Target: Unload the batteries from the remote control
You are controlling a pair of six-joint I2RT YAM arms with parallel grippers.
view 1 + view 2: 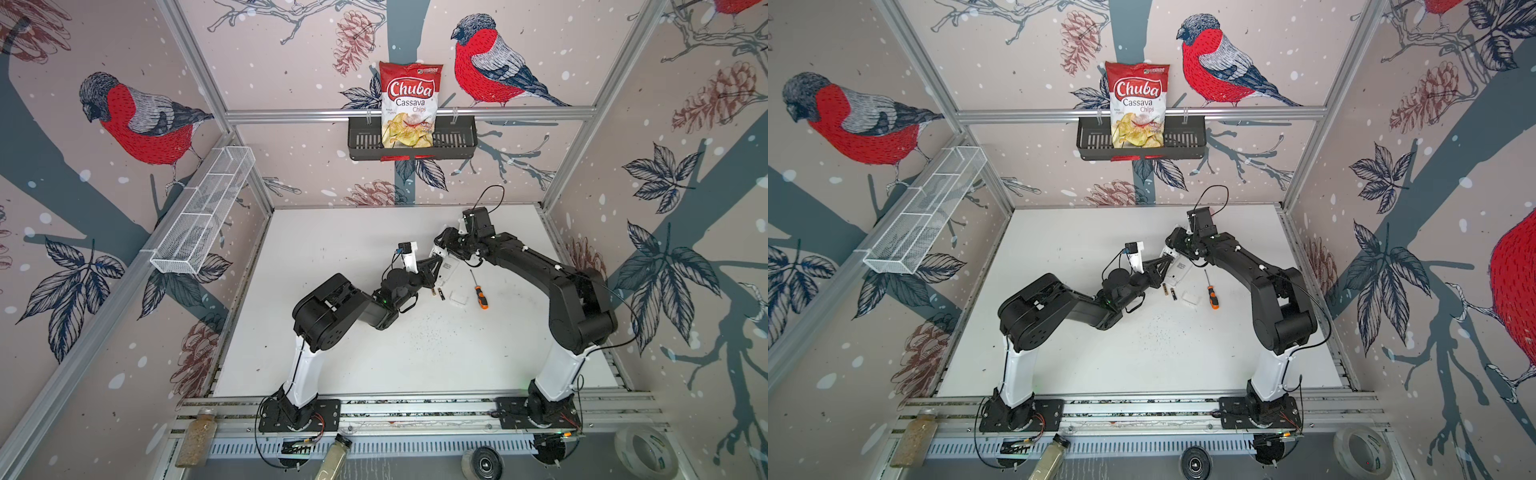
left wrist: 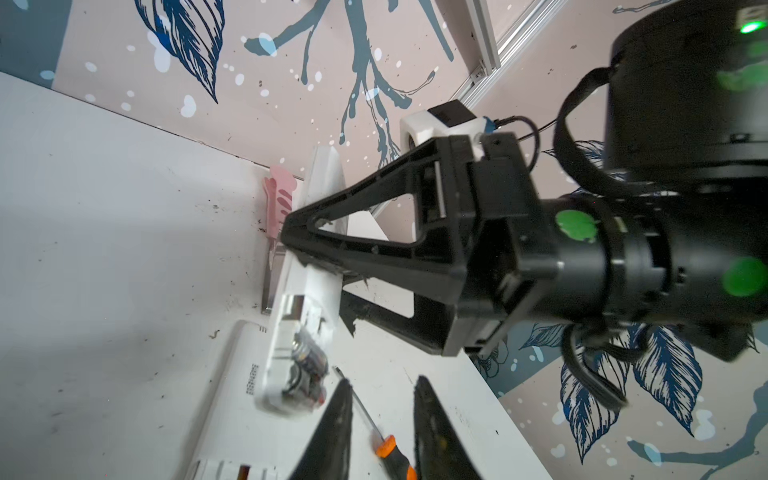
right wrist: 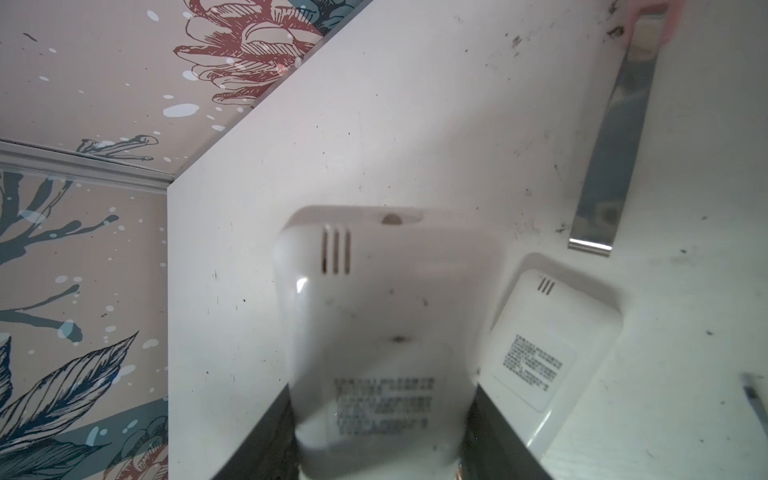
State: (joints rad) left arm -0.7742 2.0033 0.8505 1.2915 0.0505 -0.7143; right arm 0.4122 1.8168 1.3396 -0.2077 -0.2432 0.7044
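Sitting in the open bay of the lifted remote [image 3: 382, 311], batteries [image 2: 305, 365] show only as a blur in the left wrist view. Two loose batteries [image 1: 437, 292] lie on the desk [image 1: 353, 332] close by. Grip: right fingers [image 2: 374, 251] clamp the remote by its long sides. Near its bay end, left fingers [image 2: 332, 436] stand partly apart, holding nothing. A second remote [image 3: 552, 332] lies flat on the desk alongside. Cover [image 1: 459, 298] and screwdriver [image 1: 478, 293] lie just right of the loose batteries.
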